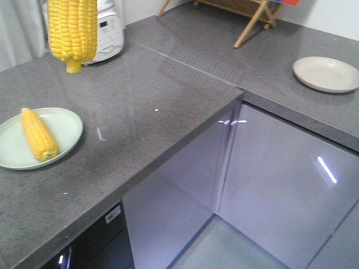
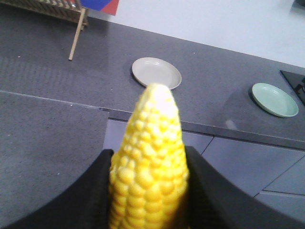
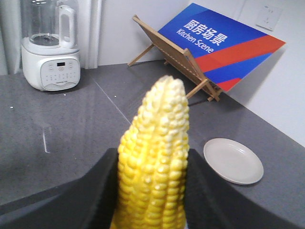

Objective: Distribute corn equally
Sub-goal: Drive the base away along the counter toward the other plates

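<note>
Yellow corn (image 2: 153,124) clamped in left claw (image 2: 148,191), right claw (image 3: 151,191).

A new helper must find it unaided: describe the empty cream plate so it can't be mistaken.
Start at the grey L-shaped counter and follow the run along the back wall, where a wooden folding stand sits. The cream plate lies flat on that run, a little way from the stand's legs. Unlike the pale green plate on the nearer run, it holds no corn cob.

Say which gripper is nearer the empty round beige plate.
Right, probably: the beige plate sits just ahead-right of the right gripper, but farther ahead of the left gripper.
</note>
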### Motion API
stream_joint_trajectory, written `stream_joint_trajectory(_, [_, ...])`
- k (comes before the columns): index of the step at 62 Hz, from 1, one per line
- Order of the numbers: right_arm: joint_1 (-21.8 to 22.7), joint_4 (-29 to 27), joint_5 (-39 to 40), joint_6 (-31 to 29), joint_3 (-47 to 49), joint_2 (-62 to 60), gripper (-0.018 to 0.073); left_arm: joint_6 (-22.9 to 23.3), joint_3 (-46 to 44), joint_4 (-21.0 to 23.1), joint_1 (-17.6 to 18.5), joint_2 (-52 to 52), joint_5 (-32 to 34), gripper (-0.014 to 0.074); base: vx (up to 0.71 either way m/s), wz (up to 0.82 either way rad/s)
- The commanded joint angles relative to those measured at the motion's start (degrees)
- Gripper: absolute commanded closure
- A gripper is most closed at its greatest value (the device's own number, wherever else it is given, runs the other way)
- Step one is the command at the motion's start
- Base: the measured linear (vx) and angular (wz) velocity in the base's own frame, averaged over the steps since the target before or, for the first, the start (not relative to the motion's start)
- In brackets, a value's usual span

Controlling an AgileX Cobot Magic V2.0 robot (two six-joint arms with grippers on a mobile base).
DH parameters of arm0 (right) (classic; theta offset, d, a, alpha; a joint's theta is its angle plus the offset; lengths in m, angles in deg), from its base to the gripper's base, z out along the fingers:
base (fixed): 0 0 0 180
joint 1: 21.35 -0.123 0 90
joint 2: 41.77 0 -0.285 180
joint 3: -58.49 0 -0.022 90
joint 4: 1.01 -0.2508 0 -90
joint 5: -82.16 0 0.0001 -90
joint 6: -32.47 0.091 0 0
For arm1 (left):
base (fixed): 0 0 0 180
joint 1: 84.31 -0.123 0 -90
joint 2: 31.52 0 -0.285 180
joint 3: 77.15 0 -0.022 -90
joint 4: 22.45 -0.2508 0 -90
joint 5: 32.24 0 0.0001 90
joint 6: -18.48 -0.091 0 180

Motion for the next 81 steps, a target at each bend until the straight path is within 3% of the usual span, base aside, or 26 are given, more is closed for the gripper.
stream_joint_trajectory(1, [0.4,0.2,4.9,-0.2,0.9,0.3,0.0564,0.7,-1.3,2.3,0.1,2.2,1.9,0.0603,-0.03,-0.36])
stream_joint_trajectory(81, [0.4,0.2,5.0,-0.2,0.9,0.3,0.0564,0.7,-1.3,2.3,0.1,2.2,1.9,0.0603,-0.03,-0.37])
